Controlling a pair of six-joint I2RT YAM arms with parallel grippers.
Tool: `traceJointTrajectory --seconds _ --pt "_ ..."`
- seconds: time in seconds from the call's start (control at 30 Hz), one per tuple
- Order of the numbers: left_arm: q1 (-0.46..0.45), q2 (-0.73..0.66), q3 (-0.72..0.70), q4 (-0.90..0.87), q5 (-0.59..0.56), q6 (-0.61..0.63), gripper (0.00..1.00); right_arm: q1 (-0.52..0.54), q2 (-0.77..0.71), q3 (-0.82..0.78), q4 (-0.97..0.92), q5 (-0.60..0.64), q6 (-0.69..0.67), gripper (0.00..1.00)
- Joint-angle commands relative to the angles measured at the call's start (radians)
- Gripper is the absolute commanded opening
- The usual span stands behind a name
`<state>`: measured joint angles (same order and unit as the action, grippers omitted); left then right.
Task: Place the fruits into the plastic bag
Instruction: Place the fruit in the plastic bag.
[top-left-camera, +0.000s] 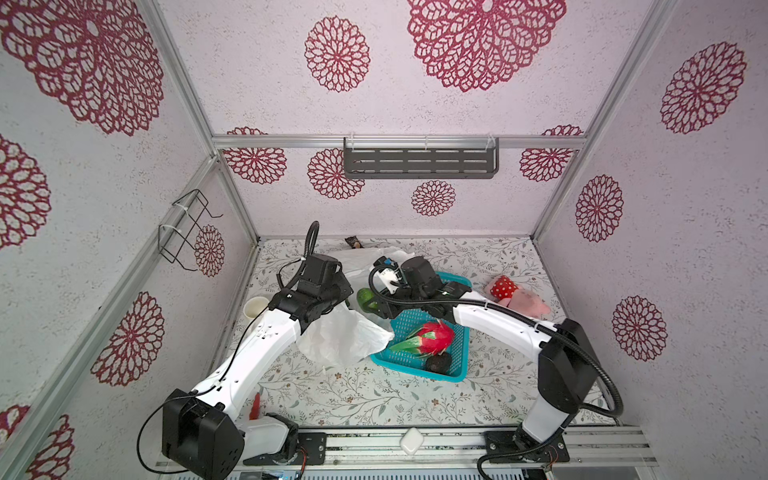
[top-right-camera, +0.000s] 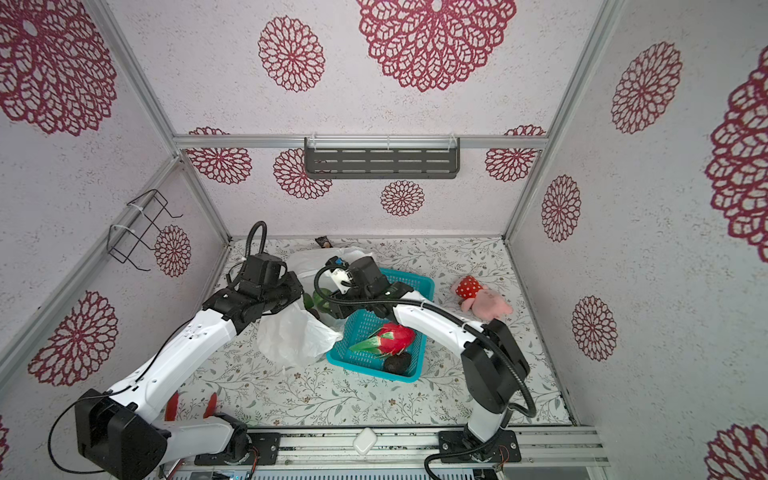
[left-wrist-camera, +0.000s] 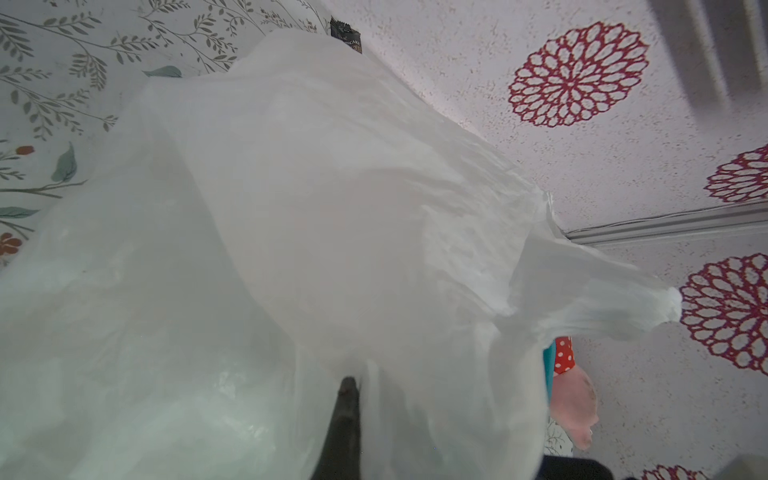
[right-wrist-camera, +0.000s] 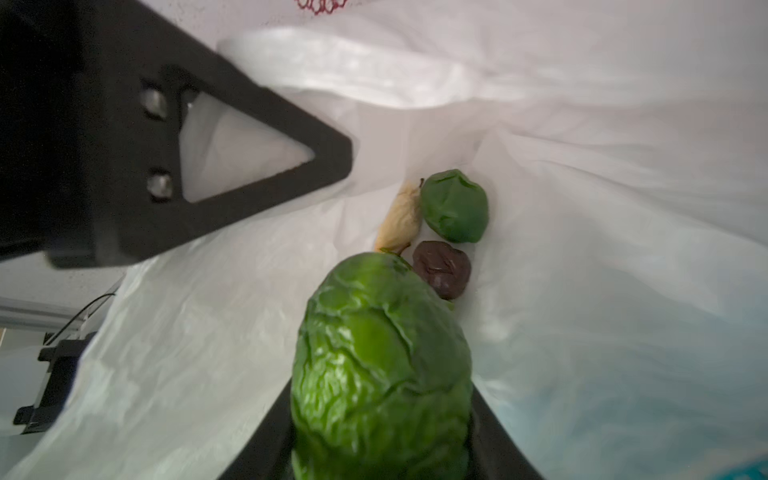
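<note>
Table: the flat table, matte with a printed leaf-and-flower pattern, is carrying everything.
Plastic bag: the thin, crinkly, translucent white plastic bag is lying on the table between the two arms, just beside the basket. Its film is limp and is sagging wherever nothing is lifting it.
Basket: the teal perforated hard-plastic basket is holding the fruits not yet bagged.
Left pincer: the left pincer is clenching a gathered fold of the bag's film. That fold wants holding high and taut, so the mouth is not collapsing onto the other arm.
Right pincer: the right pincer is reaching into the bag's mouth with its jaws still holding the green piece.
Dragon fruit: the smooth red-pink oval dragon fruit, with stiff green scales, is lying in the basket.
Green piece: the glossy, wrinkle-skinned, egg-shaped green piece is still gripped between both fingers inside the bag. The step in hand appears to be the drop. Tipping the wrist should be letting the slick skin slide off low, and backing out straight should be avoiding snagging the film.
Avocado: the dark, bumpy, rounded avocado is lying in the basket just beside the dragon fruit.
Bag bottom: a smaller green lump, a dark brown wrinkled lump and a pale beige papery scrap are already clustering there, close together.
</note>
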<state>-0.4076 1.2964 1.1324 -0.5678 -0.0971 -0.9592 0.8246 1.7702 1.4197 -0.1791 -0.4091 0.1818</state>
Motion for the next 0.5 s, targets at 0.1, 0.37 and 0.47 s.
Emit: traceJointTrajectory --seconds 0.1,0.37,0.47 --pt "-0.014 -0.053 0.024 -0.04 -0.077 -0.002 0.0 0.042 0.091 0.099 -0.138 -0.043 -0.091 0.61" --pt "-0.015 -0.039 0.022 -0.036 -0.07 0.0 0.0 0.042 0.004 0.022 -0.077 0.078 -0.082 0.83" --pt "-0.015 -0.033 0.023 -0.033 -0.067 0.003 0.0 0.032 -0.049 -0.008 -0.05 0.133 -0.08 0.84"
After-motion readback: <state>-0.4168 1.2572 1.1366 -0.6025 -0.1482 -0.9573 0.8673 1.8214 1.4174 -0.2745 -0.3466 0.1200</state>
